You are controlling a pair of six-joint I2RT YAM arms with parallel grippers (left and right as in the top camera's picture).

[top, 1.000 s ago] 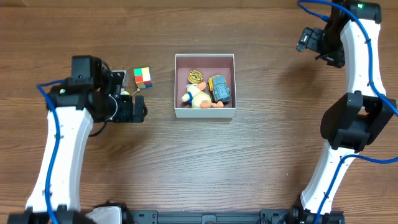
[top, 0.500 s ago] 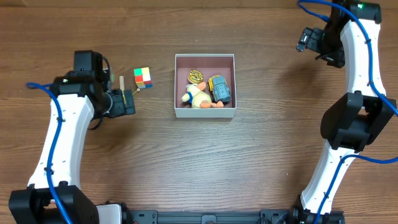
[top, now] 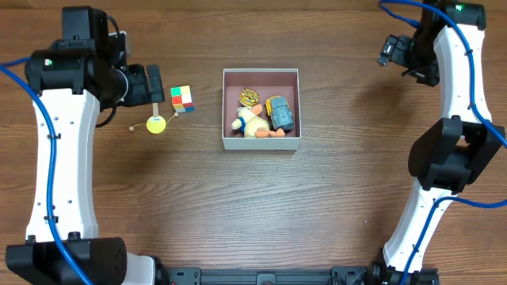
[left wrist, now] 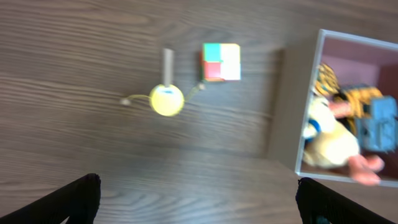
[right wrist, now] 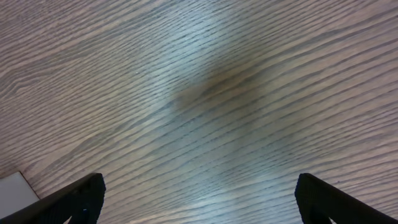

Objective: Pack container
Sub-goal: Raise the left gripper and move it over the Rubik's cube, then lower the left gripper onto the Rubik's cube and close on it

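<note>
On a dark wood-grain table, the left gripper (left wrist: 200,200) has just lifted away from the spot where it hung low a second ago, uncovering a small yellow disc (top: 156,123) with thin cords that now lies bare on the wood. The jaws stand wide apart with nothing between them, so the disc has not been picked up. The container (top: 261,143) sits at the middle of the table, well apart from the disc. It already holds a duck (top: 250,123), a blue and yellow toy (top: 279,113) and a small striped round piece (top: 249,96). A colour cube (top: 181,98) lies just beside the disc, also outside the box, so packing looks unfinished, with at least these two pieces left. The right gripper (right wrist: 202,202) hangs spread wide and empty over bare wood at the far right corner, unmoved over the last second. The left wrist view is smeared by motion, but the disc and the pale stick (left wrist: 167,60) above it can be told as a small toy hand drum. The right wrist view cuts off a pale corner at its lower left edge.
</note>
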